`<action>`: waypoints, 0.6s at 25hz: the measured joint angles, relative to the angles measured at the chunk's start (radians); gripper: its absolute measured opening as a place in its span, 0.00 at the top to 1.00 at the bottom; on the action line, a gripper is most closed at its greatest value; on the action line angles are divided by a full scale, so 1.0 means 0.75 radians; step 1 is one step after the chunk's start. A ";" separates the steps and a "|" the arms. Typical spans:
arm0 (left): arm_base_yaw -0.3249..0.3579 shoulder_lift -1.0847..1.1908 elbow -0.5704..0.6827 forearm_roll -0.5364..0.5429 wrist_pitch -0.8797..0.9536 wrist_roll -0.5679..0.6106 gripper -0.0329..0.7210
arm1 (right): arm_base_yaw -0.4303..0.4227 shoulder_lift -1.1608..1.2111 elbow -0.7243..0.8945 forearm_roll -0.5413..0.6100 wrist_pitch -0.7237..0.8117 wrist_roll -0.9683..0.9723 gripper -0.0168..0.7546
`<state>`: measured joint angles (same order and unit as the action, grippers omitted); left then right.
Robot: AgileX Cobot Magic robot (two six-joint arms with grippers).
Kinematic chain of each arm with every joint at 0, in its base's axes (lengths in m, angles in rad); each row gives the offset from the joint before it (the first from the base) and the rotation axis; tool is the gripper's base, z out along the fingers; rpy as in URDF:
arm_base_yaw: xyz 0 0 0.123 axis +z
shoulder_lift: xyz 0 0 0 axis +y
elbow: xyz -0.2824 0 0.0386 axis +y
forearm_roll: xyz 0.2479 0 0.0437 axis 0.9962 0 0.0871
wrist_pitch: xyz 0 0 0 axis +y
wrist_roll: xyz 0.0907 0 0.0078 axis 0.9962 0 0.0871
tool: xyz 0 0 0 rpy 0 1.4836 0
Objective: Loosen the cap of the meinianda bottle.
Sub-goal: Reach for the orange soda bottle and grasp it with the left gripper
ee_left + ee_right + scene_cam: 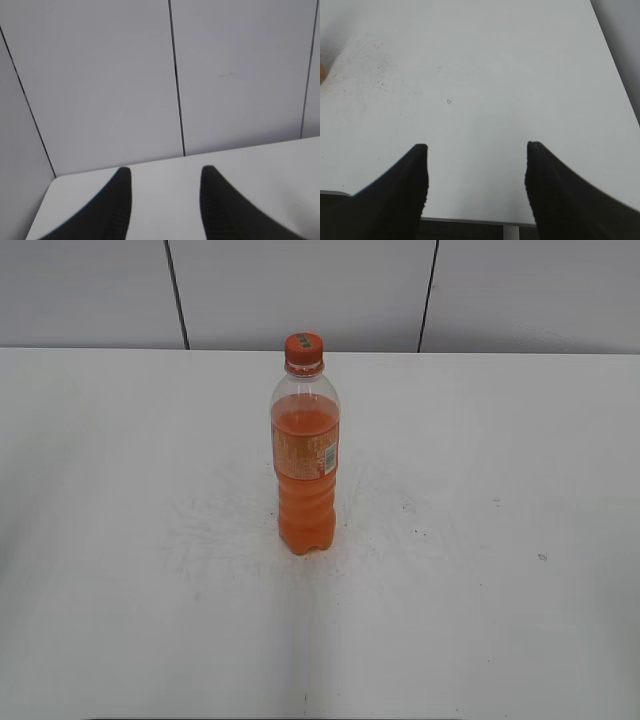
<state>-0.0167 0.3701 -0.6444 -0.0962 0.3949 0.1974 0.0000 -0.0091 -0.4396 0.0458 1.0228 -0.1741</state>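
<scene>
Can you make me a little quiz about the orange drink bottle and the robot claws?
1. True or false: the meinianda bottle stands upright on the white table.
2. Where is the cap? A) lying on the table B) on top of the bottle C) in a claw
3. Fill in: the left claw and the right claw both hold ____.

Key:
1. True.
2. B.
3. Nothing; both are open with only table between their fingers, and neither arm shows in the exterior view.
</scene>
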 joint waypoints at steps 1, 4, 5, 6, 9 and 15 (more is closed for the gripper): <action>-0.003 0.043 0.021 -0.008 -0.083 0.014 0.57 | 0.000 0.000 0.000 0.000 0.000 0.000 0.38; -0.003 0.166 0.123 -0.014 -0.337 0.031 0.57 | 0.000 0.000 0.000 0.000 0.000 0.000 0.38; -0.003 0.210 0.168 -0.020 -0.428 0.034 0.57 | 0.000 0.000 0.000 0.000 0.000 0.000 0.38; -0.003 0.254 0.216 -0.023 -0.513 0.035 0.57 | 0.000 0.000 0.000 0.000 0.000 0.000 0.38; -0.006 0.378 0.336 -0.016 -0.705 0.023 0.57 | 0.000 0.000 0.000 0.000 0.000 0.000 0.38; -0.114 0.595 0.443 0.394 -1.008 -0.400 0.57 | 0.000 0.000 0.002 0.000 0.000 0.000 0.38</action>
<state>-0.1022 0.8166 -0.3123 0.1990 -0.3612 -0.1028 0.0000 -0.0091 -0.4384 0.0458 1.0228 -0.1741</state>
